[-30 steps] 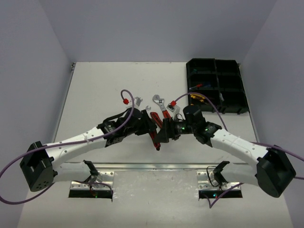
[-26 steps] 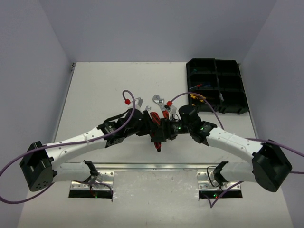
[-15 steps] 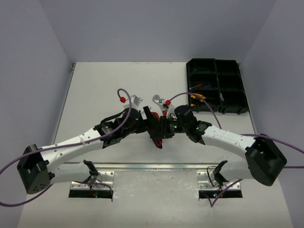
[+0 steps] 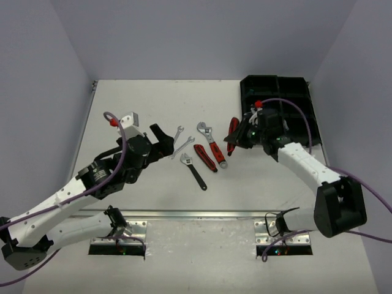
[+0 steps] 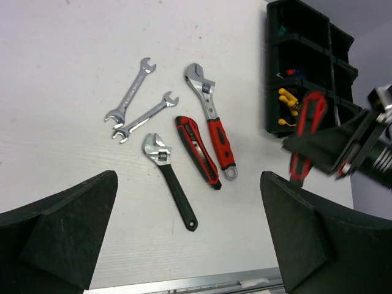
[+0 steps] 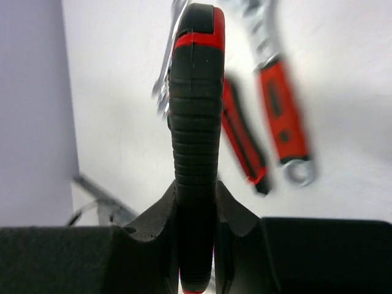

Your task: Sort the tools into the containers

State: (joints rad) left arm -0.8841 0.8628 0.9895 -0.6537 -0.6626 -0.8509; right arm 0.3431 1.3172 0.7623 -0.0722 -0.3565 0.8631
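Red-and-black tool (image 6: 196,122): black ribbed grip, red trim at end. Right gripper (image 4: 240,136) fingers clamped on it, holding it above tabletop (image 4: 135,98), just beside near-left side of black organiser tray (image 4: 277,78) at far right corner. Left gripper (image 4: 162,139) fingers spread wide, holding nothing. A second before, both grippers met mid-tabletop; left had since drawn back leftward, and right had carried tool toward tray.

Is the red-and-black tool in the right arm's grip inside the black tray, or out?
Out. The red-and-black tool is clamped in the right arm's jaws, beside the tray's left edge, over the table.
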